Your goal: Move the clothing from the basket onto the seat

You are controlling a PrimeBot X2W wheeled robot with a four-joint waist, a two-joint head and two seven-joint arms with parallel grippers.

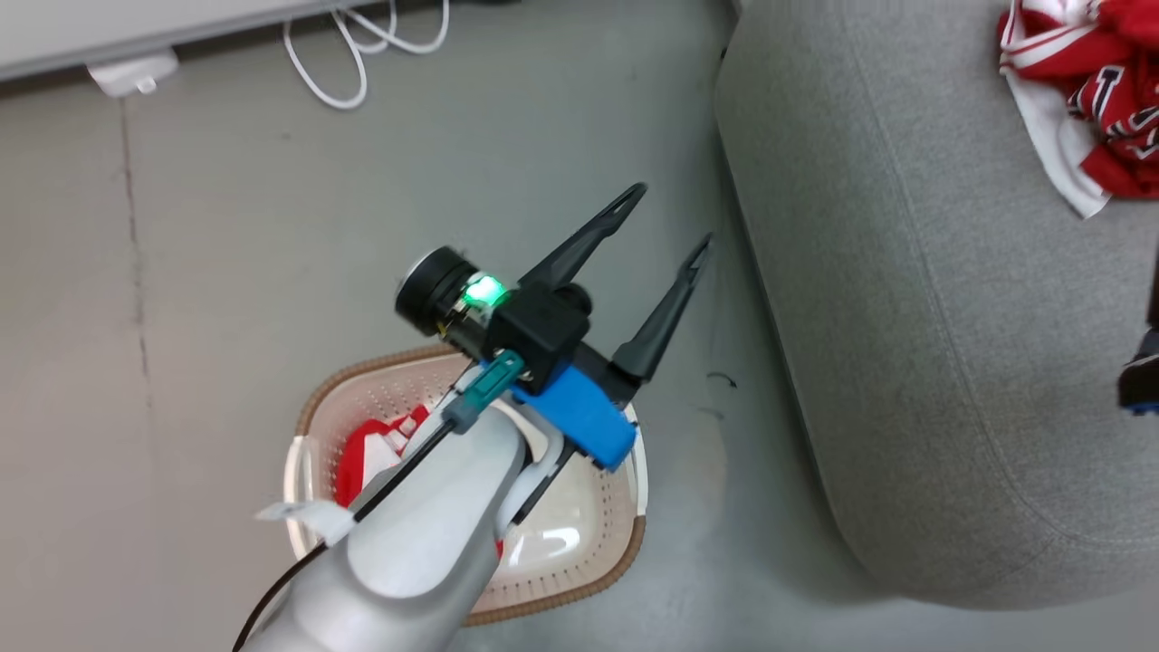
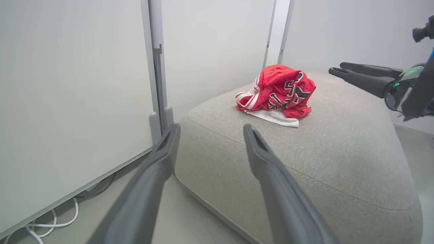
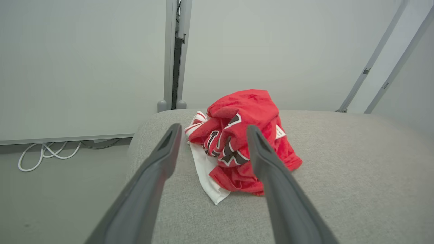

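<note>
One red piece of clothing (image 1: 1096, 100) with white trim and dark lettering lies bunched on the grey seat (image 1: 905, 317). A second red garment (image 1: 362, 453) lies in the cream basket (image 1: 579, 593) on the floor, mostly hidden under my left forearm. Above the basket's far side my left gripper (image 1: 672, 215) is open and empty, fingers pointing at the seat's edge. In the right wrist view my right gripper (image 3: 213, 127) is open just short of the bunched clothing (image 3: 244, 135), apart from it. The left wrist view shows the same clothing (image 2: 278, 91) on the seat (image 2: 339, 152) and the right gripper (image 2: 339, 67) beside it.
The basket stands on a grey floor (image 1: 226, 272) left of the seat. White cables (image 1: 362, 54) lie along the foot of a pale wall panel (image 2: 67, 101) behind. A grey upright post (image 3: 173, 67) stands just beyond the seat's far end.
</note>
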